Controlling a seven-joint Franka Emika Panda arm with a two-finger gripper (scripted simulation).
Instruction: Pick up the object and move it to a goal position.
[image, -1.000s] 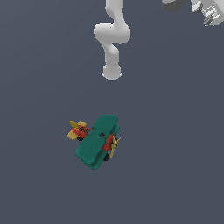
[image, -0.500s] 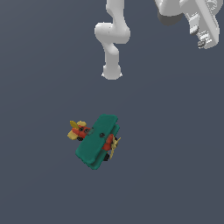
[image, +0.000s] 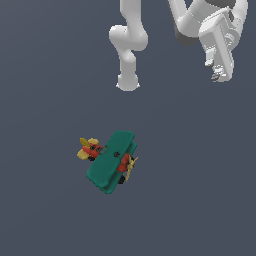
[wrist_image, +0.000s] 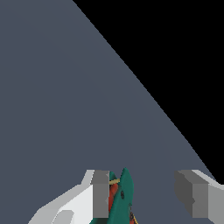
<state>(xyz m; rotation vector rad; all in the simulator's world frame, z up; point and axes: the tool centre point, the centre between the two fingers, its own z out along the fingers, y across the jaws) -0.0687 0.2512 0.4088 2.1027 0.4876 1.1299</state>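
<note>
The toy biplane (image: 111, 161) lies on the dark tabletop (image: 45, 210), well apart from the hand (image: 218, 75), which hangs high toward the exterior view's right with its fingers spread and empty. This looks like the approach step; next the hand must descend over the teal wings and straddle them before closing.

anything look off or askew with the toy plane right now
Nothing looks damaged or spilled. The toy biplane rests alone on the grey floor, its teal wings on top and its yellow tail toward the exterior view's left. The tool hangs open well away from it, toward the exterior view's upper right.
</note>
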